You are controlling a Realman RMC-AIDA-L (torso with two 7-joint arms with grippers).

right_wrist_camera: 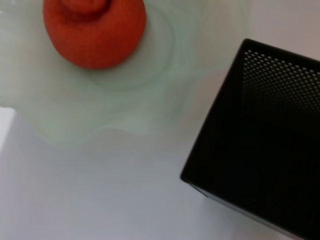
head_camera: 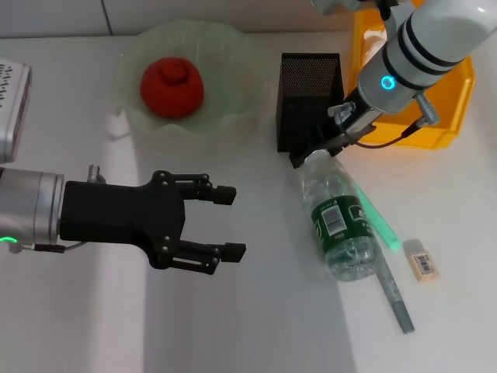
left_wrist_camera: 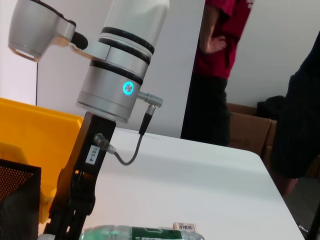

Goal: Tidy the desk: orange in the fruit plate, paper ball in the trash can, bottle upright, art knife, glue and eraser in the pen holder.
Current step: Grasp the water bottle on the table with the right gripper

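Observation:
The orange point(head_camera: 172, 85) lies in the pale green fruit plate point(head_camera: 233, 54) at the back; both also show in the right wrist view, orange point(right_wrist_camera: 92, 32) and plate point(right_wrist_camera: 125, 115). The black mesh pen holder point(head_camera: 309, 97) stands to its right. The bottle point(head_camera: 342, 229) lies on its side in front of the holder, cap end toward it. My right gripper point(head_camera: 317, 154) is down at that cap end and the cap still shows. My left gripper point(head_camera: 230, 222) is open and empty, hovering left of the bottle. The eraser point(head_camera: 423, 265) lies right of the bottle. A whitish wad, likely the paper ball point(head_camera: 374, 36), shows in the trash can point(head_camera: 450, 101).
A green stick point(head_camera: 380, 219) and a grey pen-shaped tool point(head_camera: 393, 291) lie along the bottle's right side; I cannot tell which is glue or knife. A grey device point(head_camera: 12, 97) sits at the far left edge. People stand beyond the table point(left_wrist_camera: 215, 165).

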